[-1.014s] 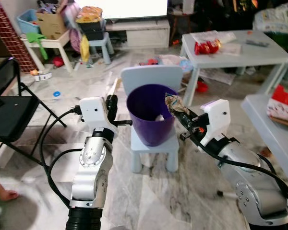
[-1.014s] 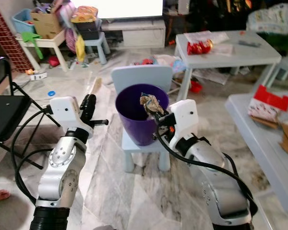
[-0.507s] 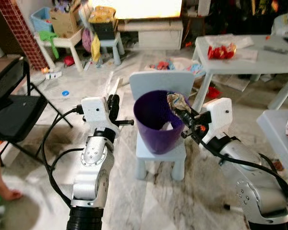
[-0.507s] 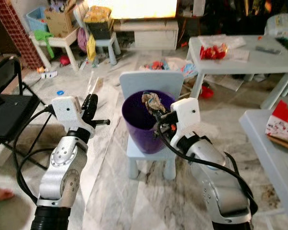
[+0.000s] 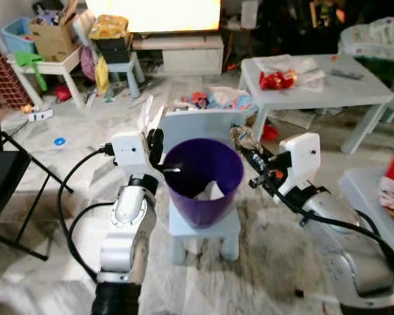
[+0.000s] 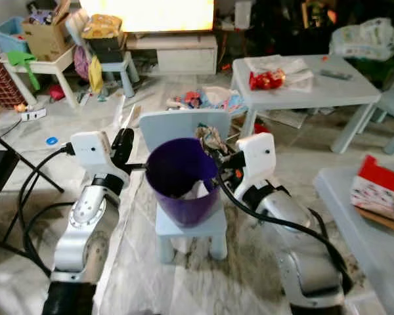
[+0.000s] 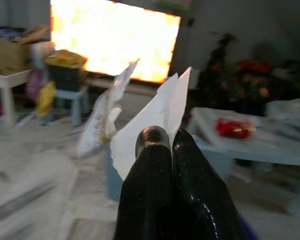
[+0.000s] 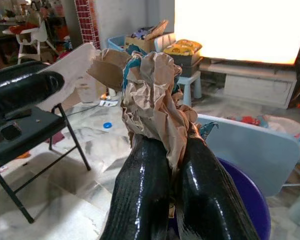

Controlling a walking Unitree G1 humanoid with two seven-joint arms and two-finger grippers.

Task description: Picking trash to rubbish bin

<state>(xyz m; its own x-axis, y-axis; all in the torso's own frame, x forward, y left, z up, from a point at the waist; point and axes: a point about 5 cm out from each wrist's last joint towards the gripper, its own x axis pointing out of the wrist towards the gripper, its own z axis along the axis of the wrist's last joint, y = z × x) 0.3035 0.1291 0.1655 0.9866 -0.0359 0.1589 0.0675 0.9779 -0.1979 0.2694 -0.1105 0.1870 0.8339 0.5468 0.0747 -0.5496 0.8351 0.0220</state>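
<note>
Right gripper (image 5: 245, 148) at rim of purple bin (image 5: 203, 180), jaws clamped on crumpled brown paper (image 8: 152, 100). Left gripper (image 7: 162, 142) beside opposite rim, jaws pinching white paper scrap (image 7: 155, 117). Bin on small chair (image 5: 203, 226).

Purple bin (image 5: 203, 180), round, open-topped, upright on a small pale chair (image 5: 203, 223); white paper scrap (image 5: 209, 191) lies inside. Crumpled brown paper wad (image 8: 155, 102), with a blue-green bit, clamped between right jaws, held at bin's rim. White torn paper (image 7: 155, 122), thin, upright, pinched between left jaws, at the opposite rim.
</note>
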